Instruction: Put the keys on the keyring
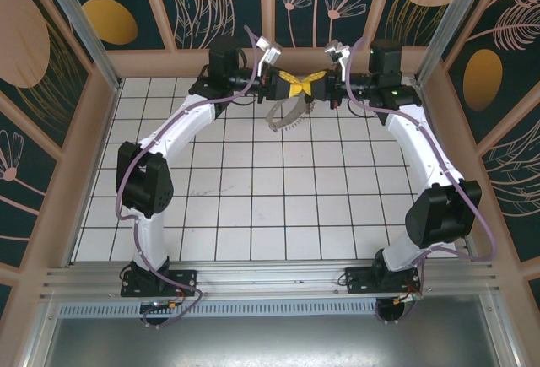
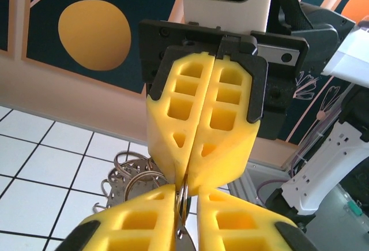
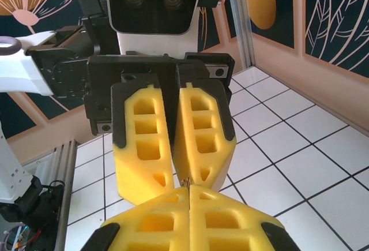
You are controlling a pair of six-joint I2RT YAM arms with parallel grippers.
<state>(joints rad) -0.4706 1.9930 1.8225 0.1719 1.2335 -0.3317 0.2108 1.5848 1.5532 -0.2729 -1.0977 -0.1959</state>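
Your left claw [image 2: 185, 216] is clenched on the keyring [image 2: 130, 176], which hangs just below it, above the counter [image 1: 253, 190]. Your right claw [image 3: 189, 205] is clenched tip to tip against it. I cannot see the key, so threading seems unfinished.

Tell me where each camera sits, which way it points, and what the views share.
Top external: above and behind the bases, looking down at the tiled table; both whole arms show, the left gripper and the right gripper tip to tip, the keyring hanging from them.
Left wrist: on the left arm, looking along its own yellow fingers straight at the right gripper.
Right wrist: on the right arm, looking along its own fingers at the left gripper.
Shared: both wrist views show the shut grippers nose to nose, thin metal pinched between.
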